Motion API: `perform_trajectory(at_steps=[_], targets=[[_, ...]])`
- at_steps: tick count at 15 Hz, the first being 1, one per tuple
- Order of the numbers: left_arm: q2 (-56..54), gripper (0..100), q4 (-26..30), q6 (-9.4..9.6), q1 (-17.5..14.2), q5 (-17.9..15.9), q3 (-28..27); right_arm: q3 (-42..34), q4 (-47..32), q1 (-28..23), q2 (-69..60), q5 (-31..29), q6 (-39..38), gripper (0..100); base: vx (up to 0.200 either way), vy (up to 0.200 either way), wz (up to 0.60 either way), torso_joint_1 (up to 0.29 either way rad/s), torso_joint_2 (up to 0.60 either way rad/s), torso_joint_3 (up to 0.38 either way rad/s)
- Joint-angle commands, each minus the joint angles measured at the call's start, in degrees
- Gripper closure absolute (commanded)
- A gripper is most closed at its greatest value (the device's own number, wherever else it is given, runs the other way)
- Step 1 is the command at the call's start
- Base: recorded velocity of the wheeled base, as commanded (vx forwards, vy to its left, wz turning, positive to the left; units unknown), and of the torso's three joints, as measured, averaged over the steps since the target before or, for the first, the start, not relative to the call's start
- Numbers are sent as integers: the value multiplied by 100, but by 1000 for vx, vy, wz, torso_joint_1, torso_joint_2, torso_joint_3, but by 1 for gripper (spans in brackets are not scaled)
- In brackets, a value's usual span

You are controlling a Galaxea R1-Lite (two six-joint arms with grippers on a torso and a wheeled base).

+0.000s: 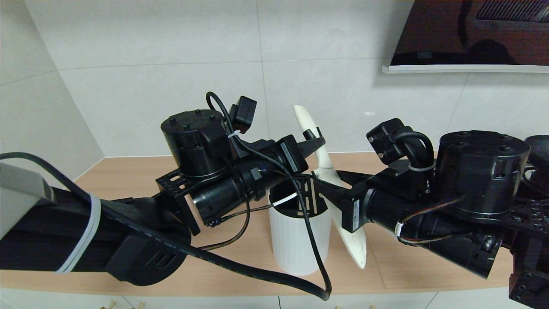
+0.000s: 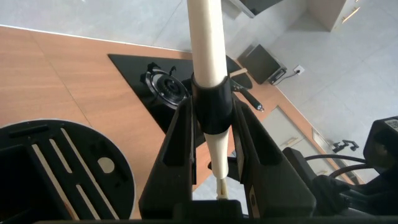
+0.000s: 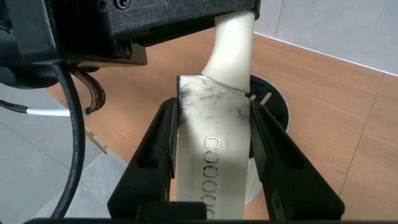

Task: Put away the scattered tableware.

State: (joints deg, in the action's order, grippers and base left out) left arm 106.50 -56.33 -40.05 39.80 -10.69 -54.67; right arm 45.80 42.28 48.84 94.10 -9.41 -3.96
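Left end effector (image 1: 315,143) was recorded closed on the round handle of a cream utensil (image 1: 306,122), and right end effector (image 1: 332,184) was opening around its flat, perforated blade. Utensil was held tilted in the air over a white ribbed holder (image 1: 296,240), which was stood on the wooden counter (image 1: 128,176).

Soft, even light from above fills the head view, leaving the pale tiled wall (image 1: 171,86) bright and almost shadowless. A faint grey shadow lies under the range hood (image 1: 467,68) at one o'clock, and its dark glossy panel mirrors dim shapes. Tile joints lean at nine o'clock and the counter (image 1: 128,176) edge bows at six, bent by a wide lens. The black arms (image 1: 64,231) swallow detail. In the left wrist view the knife (image 2: 204,37) glares white at twelve o'clock; in the right wrist view its blade carries a dull sheen.
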Motion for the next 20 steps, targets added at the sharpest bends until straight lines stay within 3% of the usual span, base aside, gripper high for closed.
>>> perform_trajectory(at_steps=[1, 2, 8, 10, 14, 18, 19, 20], targets=[[-24, 100, -9, -3, 1, 6, 1, 8, 0, 3, 3, 1, 1, 100, 0, 0, 0, 0, 0, 0], [-24, 100, -1, -3, 1, 6, 1, 8, 0, 3, 3, 1, 1, 0, 0, 0, 0, 0, 0, 0], [-147, 100, -1, -12, -43, 32, -26, -27, 70, -6, -94, 1, -87, 0, 0, 0, 0, 0, 0, 0], [-173, 100, -1, -3, -87, 234, -105, -45, 61, -50, -199, -17, -87, 0, 0, 0, 0, 0, 0, 0], [-551, 100, 35, 50, -403, 401, -307, -150, 9, -313, -814, 53, -61, 0, 0, 0, 0, 0, 0, 0], [-885, 100, 430, 489, -676, 577, -500, -133, 9, -709, -999, 62, -52, 0, 0, 0, 0, 0, 0, 0], [-973, 100, 834, 797, -684, 1095, -773, -124, 9, -814, -1043, 71, -43, 0, 0, 0, 0, 0, 0, 0], [-982, 100, 1054, 981, -658, 1517, -940, -115, 9, -885, -1034, 80, -43, 0, 0, 0, 0, 0, 0, 0]])
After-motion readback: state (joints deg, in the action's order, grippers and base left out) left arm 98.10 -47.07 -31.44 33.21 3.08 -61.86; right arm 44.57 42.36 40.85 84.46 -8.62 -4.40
